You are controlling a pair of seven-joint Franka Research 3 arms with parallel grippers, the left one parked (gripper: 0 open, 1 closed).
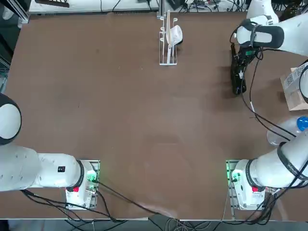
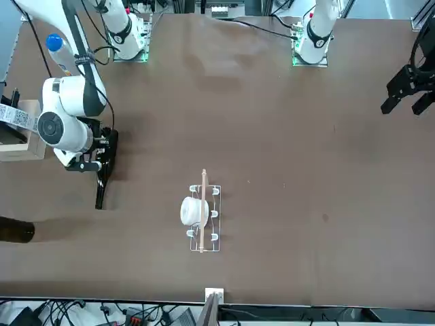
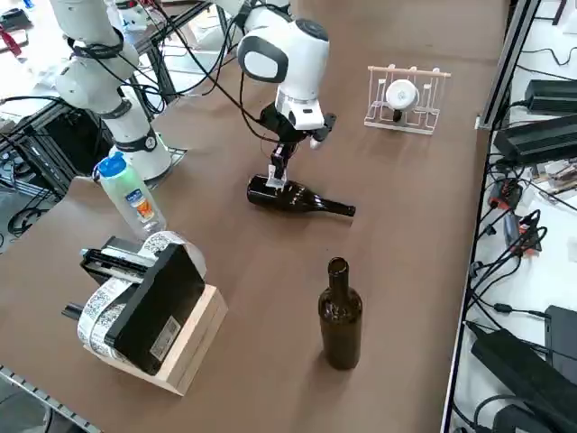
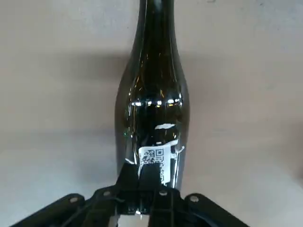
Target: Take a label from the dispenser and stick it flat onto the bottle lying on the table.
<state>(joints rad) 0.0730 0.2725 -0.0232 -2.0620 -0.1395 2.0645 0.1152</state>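
closed black fingers (image 4: 144,182) of the right gripper (image 4: 144,189) are pinching the label (image 4: 156,161) against the bottle (image 4: 154,94) in the wrist view. from the side, the bottle (image 3: 293,197) is lying unbraced mid-table, so pressing off-centre is risking it rolling and the label creasing.

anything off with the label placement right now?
Yes. The label sits low on the lying bottle, slightly skewed, with one end still pinched in the shut right pincer just above the glass. It isn't pressed flat yet.
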